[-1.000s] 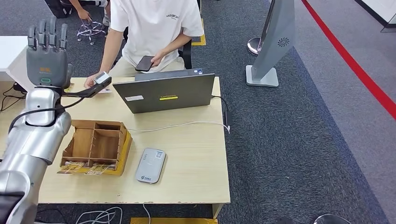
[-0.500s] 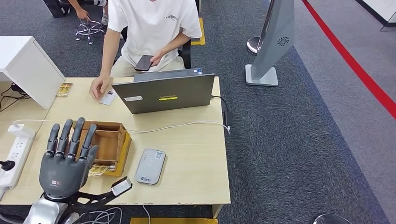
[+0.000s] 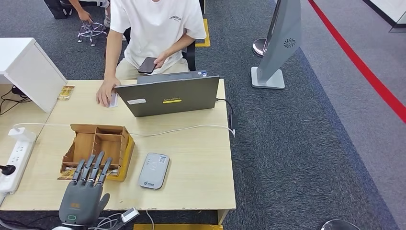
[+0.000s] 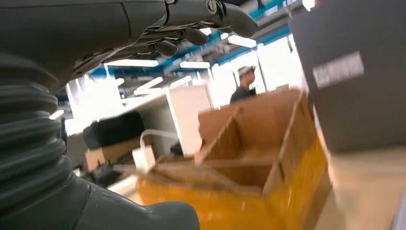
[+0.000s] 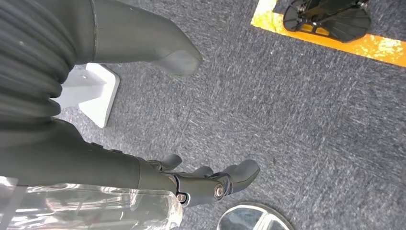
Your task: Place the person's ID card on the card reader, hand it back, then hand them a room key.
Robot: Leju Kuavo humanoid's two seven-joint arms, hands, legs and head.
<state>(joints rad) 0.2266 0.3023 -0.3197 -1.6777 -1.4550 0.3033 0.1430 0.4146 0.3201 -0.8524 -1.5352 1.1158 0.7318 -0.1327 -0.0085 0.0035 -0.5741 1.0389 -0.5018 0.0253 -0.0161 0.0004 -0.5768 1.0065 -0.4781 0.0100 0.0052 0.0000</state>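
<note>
Dark speckled carpet point(image 3: 306, 143) fills the right half of the head view, cut by a red line point(image 3: 364, 67) running toward the right edge. A pale wooden table point(image 3: 191, 163) with a smooth, faintly grained top takes the lower left. At upper centre a person in a white T-shirt point(image 3: 155, 26) sits behind it, holding a dark phone point(image 3: 147, 64). A grey flat-panel stand point(image 3: 282, 43) leans on its base at upper right, and a white cabinet point(image 3: 28, 67) juts in at the upper left.

On the table stands an open grey laptop point(image 3: 170, 94), matte lid toward us. Left of centre sits a brown cardboard box point(image 3: 98, 151) with dividers and a yellow outer face. A white power strip point(image 3: 14, 155) lies by the left edge.

The grey rounded card reader point(image 3: 154, 170) lies just right of the box. The ID card point(image 3: 113, 99) rests flat at the table's far side beside the laptop, under the person's hand point(image 3: 104, 92).

The left hand point(image 3: 86, 194) hovers at the bottom left, fingers straight and apart, grasping nothing. The right hand point(image 5: 201, 179) hangs over carpet, fingers loosely bent, holding nothing.
</note>
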